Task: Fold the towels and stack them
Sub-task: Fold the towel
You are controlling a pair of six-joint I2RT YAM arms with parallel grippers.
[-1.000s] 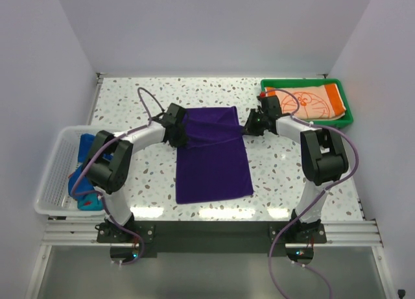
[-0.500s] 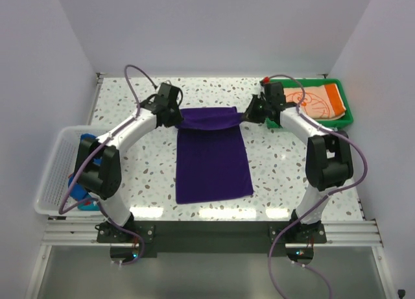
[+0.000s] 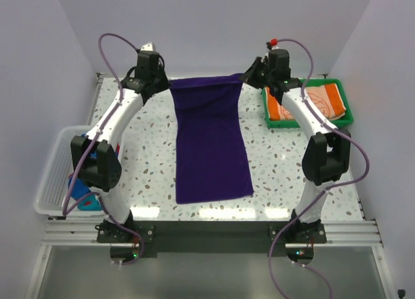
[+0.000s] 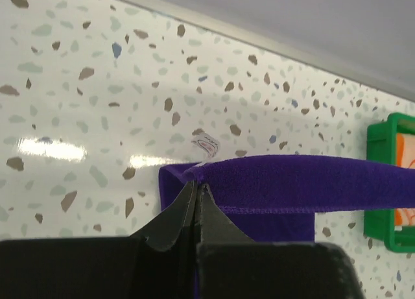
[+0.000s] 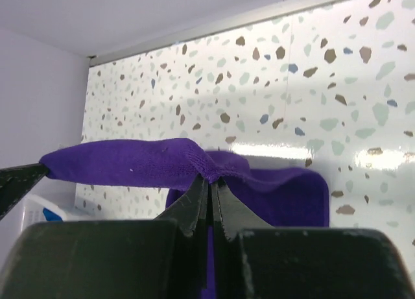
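Observation:
A dark purple towel point(image 3: 211, 140) hangs lifted by its far edge, its near part lying on the table. My left gripper point(image 3: 166, 85) is shut on the towel's far left corner point(image 4: 201, 174). My right gripper point(image 3: 246, 78) is shut on the far right corner point(image 5: 209, 171). The top edge is stretched between them, high above the table's far side. An orange-and-white towel point(image 3: 311, 101) with a cat face outline lies in the green tray point(image 3: 349, 114) at the right. A bright blue towel point(image 3: 83, 163) lies in the white mesh basket point(image 3: 52, 176) at the left.
The speckled table point(image 3: 142, 150) has walls on its far, left and right sides. The green tray also shows at the right edge of the left wrist view point(image 4: 379, 182). The basket shows faintly at the lower left of the right wrist view point(image 5: 45, 208).
Both grippers have risen and moved toward the far wall with the purple towel's corners. The folded-over far part has opened out, and the towel now hangs long.

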